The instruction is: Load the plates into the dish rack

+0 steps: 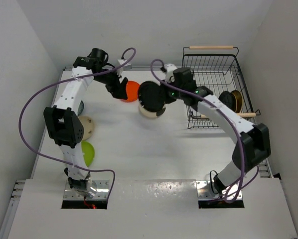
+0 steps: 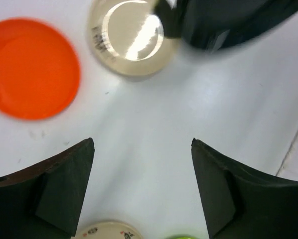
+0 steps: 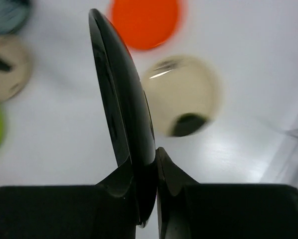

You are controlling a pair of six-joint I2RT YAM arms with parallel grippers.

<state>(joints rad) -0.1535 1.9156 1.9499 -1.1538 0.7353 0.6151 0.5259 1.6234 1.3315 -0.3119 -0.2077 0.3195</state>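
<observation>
My right gripper (image 3: 146, 157) is shut on the rim of a glossy black plate (image 3: 121, 99), which is held tilted above the table. In the top view that black plate (image 1: 151, 94) hangs over a cream plate with a dark patch (image 1: 153, 112), with my right gripper (image 1: 165, 93) at its right side. My left gripper (image 2: 142, 142) is open and holds nothing; it hovers just left of the orange plate (image 2: 32, 67). The dish rack (image 1: 214, 59) stands at the back right, with a brown-gold plate (image 1: 225, 99) and a black plate (image 1: 236, 99) upright in it.
A beige plate (image 1: 87, 127), a lime green plate (image 1: 88, 153) and a sliver of a teal plate (image 1: 81, 106) lie along the left side, partly under my left arm. The purple cables loop over both arms. The rack's wooden handles (image 1: 211, 48) sit at its far and near ends.
</observation>
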